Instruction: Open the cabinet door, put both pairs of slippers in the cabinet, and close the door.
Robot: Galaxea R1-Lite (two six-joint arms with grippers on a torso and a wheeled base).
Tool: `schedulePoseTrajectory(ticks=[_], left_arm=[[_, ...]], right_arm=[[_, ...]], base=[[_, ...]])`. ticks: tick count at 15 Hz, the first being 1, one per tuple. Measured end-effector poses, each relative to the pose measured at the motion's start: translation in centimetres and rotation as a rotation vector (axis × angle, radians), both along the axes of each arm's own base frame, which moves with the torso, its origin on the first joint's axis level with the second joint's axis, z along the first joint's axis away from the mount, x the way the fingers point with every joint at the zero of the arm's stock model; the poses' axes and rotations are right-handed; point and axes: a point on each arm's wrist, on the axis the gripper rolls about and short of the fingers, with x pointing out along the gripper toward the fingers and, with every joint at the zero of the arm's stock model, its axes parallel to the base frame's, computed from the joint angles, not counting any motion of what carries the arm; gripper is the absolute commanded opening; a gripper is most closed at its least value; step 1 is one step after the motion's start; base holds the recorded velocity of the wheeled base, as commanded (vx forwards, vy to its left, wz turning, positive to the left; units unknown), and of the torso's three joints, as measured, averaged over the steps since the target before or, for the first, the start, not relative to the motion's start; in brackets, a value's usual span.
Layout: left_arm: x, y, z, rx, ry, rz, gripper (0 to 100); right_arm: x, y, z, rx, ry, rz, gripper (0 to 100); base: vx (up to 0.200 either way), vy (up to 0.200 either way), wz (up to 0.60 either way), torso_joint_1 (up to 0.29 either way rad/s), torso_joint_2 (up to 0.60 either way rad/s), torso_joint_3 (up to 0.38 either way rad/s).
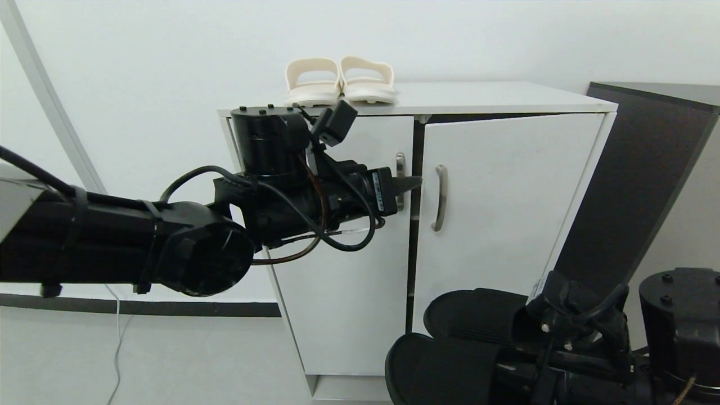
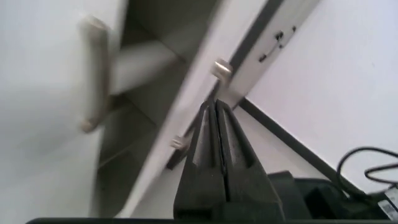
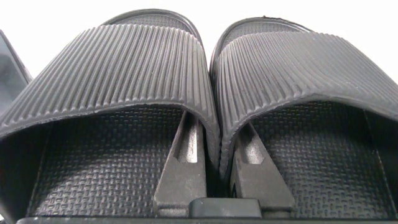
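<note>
Left gripper (image 1: pixel 413 183), jaws closed, sits at the left door handle (image 1: pixel 400 163); right gripper (image 3: pixel 214 134) clamps the black slippers (image 1: pixel 444 365). Next move, likely: hook the handle and pull that door open.

White wall (image 1: pixel 140 84) (dark baseboard (image 1: pixel 169 308)), pale floor (image 1: pixel 197 360)

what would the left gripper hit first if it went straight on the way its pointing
Most likely the right door, at its edge beside the handle: the shut left gripper points across the gap there. Depth is unclear, so it could slip inside.
</note>
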Motion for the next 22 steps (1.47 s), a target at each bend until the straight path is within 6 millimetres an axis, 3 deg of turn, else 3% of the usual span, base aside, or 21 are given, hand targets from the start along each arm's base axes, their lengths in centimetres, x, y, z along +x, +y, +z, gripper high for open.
schedulePoseTrajectory(ticks=[7, 12, 15, 18, 22], left_arm=[[3.5, -0.3, 1.2, -0.055, -0.030, 0.044, 0], [5.2, -2.0, -0.1, -0.048, -0.015, 0.030, 0], [5.0, -2.9, -0.6, -0.043, -0.005, 0.014, 0], [4.4, -3.3, -1.0, -0.036, 0.011, 0.004, 0], [0.6, -5.1, -1.6, -0.015, 0.031, -0.052, 0]], right_arm=[[-0.1, 0.0, 0.0, 0.004, -0.004, 0.002, 0], [-0.2, 0.0, -0.1, 0.001, -0.001, 0.007, 0], [-0.2, 0.1, -0.2, -0.002, 0.001, 0.010, 0], [-0.4, 0.1, -0.2, -0.005, 0.002, 0.014, 0], [-0.6, 0.2, -0.3, -0.007, 0.003, 0.025, 0]], base=[[0.000, 0.000, 0.00, 0.000, 0.00, 0.000], [0.000, 0.000, 0.00, 0.000, 0.00, 0.000], [0.000, 0.000, 0.00, 0.000, 0.00, 0.000], [-0.200, 0.000, 0.00, 0.001, 0.01, -0.002], [-0.200, 0.000, 0.00, -0.001, 0.00, 0.002]])
